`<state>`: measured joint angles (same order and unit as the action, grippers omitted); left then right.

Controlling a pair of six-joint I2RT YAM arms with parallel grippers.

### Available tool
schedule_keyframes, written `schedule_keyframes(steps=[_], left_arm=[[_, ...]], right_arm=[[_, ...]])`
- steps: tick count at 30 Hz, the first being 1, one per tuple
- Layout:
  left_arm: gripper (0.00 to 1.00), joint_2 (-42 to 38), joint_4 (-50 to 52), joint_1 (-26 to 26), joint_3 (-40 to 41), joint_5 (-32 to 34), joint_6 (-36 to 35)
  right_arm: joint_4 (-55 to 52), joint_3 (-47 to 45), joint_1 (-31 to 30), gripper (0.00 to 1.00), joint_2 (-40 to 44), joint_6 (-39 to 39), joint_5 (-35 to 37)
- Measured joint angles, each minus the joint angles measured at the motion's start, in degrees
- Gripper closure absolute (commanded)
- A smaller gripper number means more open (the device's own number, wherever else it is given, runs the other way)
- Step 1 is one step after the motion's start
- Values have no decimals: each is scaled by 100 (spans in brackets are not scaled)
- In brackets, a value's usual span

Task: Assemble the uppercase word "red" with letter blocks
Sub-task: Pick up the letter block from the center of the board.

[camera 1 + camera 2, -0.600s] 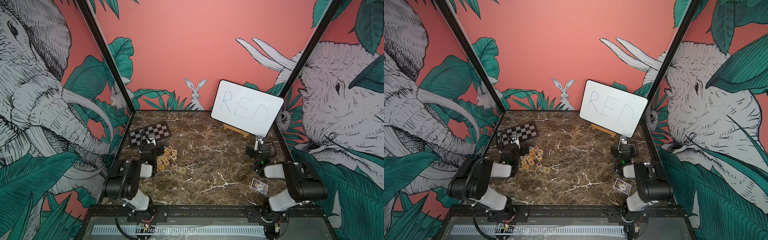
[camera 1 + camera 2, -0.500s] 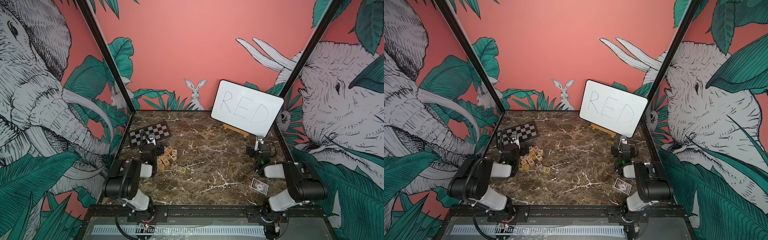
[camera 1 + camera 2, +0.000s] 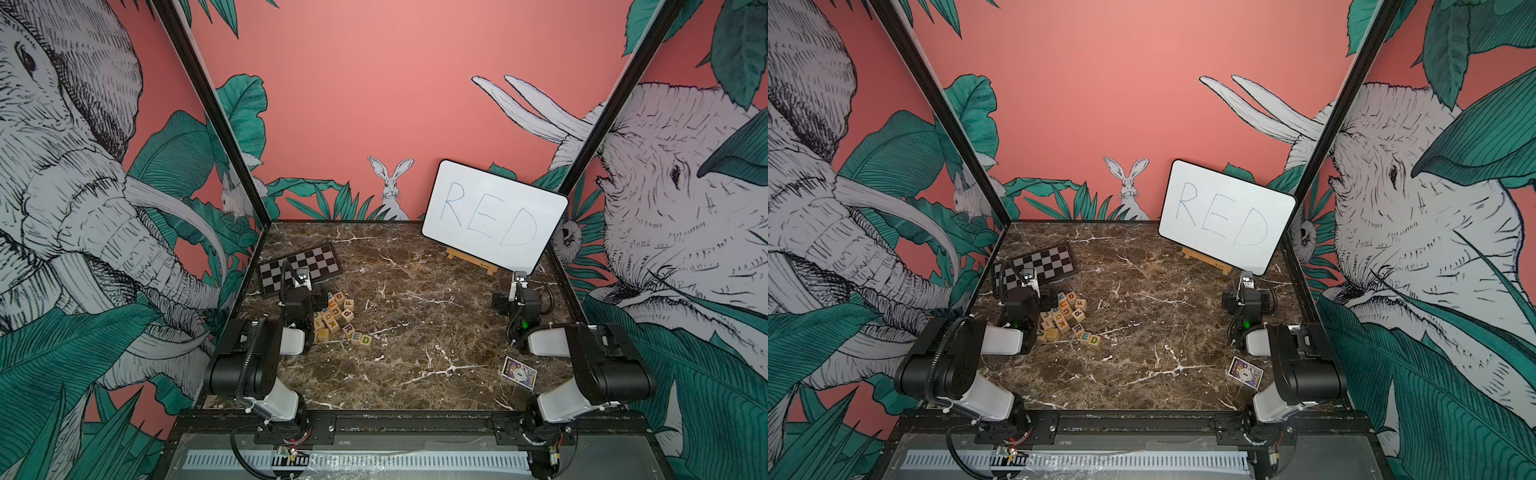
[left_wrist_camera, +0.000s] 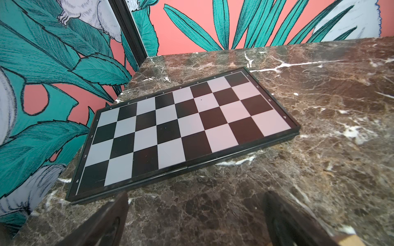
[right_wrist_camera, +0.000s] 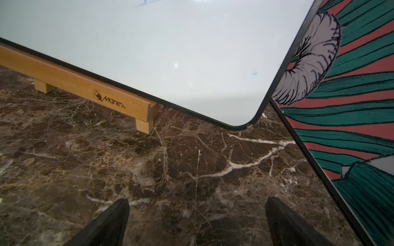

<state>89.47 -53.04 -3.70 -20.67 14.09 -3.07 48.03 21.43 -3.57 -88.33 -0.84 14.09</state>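
at the far left of the marble table (image 3: 415,291) the chessboard (image 3: 299,268) lies flat. the left gripper (image 4: 196,198) hangs just short of its near edge, jaws wide apart with only bare marble between them. just right of that arm sits the jumble of loose blocks (image 3: 334,311) bearing other letters. off the jumble's near corner the r block (image 3: 348,328), e block (image 3: 357,333) and d block (image 3: 365,340) lie side by side in a slanted row, close enough to seem touching, and read r-e-d in both top views. further right the white board (image 3: 494,216) with the handwritten word leans on its wooden stand (image 5: 85,85). the right gripper (image 5: 197,202) hovers before the board's lower corner, fingers spread and holding nothing, and the playing card (image 3: 518,372) lies near that arm's base. against the top views from about half a second ago, nothing has visibly shifted: both arms sit folded back as they were and the three blocks have not moved. by my reading, the word is already spelled, both arms have let go and stand clear of it, and little or nothing remains beyond perhaps straightening the row.
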Motion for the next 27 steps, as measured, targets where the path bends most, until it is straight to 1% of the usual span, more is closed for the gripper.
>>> schedule_keyframes(steps=[16, 18, 20, 22, 25, 27], left_arm=[[0, 0, 0, 0, 0, 0, 0], [0, 0, 0, 0, 0, -2, 0], [0, -31, 17, 0, 0, -28, -33], [1, -264, 293, 0, 0, -120, -79], [0, -1182, 1257, -13, -85, 63, 116], [0, -1849, 1926, -15, -308, 369, 511]], right_arm=[[-2, -2, 0, 1, 7, 2, -2], [-146, 0, -2, 1, 120, 13, -52], [-614, 33, -2, 1, 531, 0, -87], [-1174, 114, -7, 1, 1099, -87, -70], [-1766, 225, -7, 1, 2103, -369, 146], [-2122, 223, -9, 1, 2664, -754, 466]])
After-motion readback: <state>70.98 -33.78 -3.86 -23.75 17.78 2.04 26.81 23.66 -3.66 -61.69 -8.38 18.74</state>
